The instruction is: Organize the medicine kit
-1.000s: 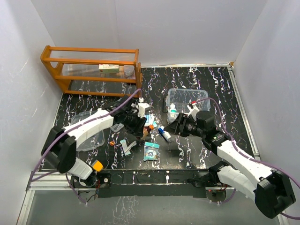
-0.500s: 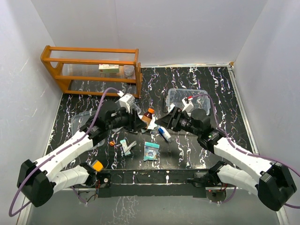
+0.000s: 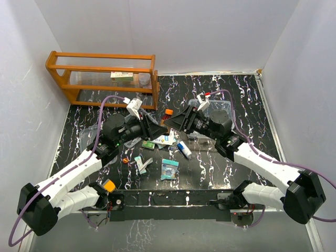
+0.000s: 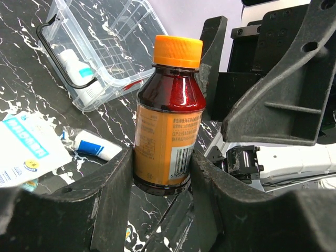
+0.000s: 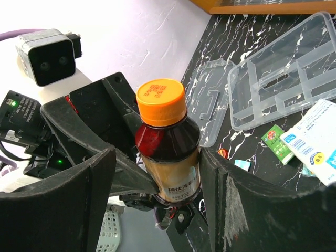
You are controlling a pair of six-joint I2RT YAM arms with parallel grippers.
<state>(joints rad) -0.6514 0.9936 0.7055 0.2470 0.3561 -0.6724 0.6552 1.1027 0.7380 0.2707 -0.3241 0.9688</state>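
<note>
A brown medicine bottle [image 4: 169,128] with an orange cap [image 3: 168,112] is held up in the air over the middle of the table. My left gripper [image 4: 161,173] is shut on its lower body. My right gripper [image 5: 160,155] is open, with a finger on either side of the same bottle [image 5: 169,152]; its right finger [image 5: 231,199] looks to touch it. The kit's clear box [image 4: 105,47] holds a white bottle and sits behind the right arm [image 3: 212,107]. The divided tray insert [image 5: 283,86] and flat lid [image 5: 210,100] lie at the left.
A blue-and-white tube [image 3: 184,149], a white-blue packet [image 3: 164,139], a green sachet [image 3: 147,144] and a small blister pack [image 3: 169,169] lie below the grippers. The orange wooden rack [image 3: 102,76] stands at the back left. White walls enclose the table.
My left gripper has lifted the bottle up and back off the table. My right gripper has risen to meet it and now has its fingers around the bottle.
</note>
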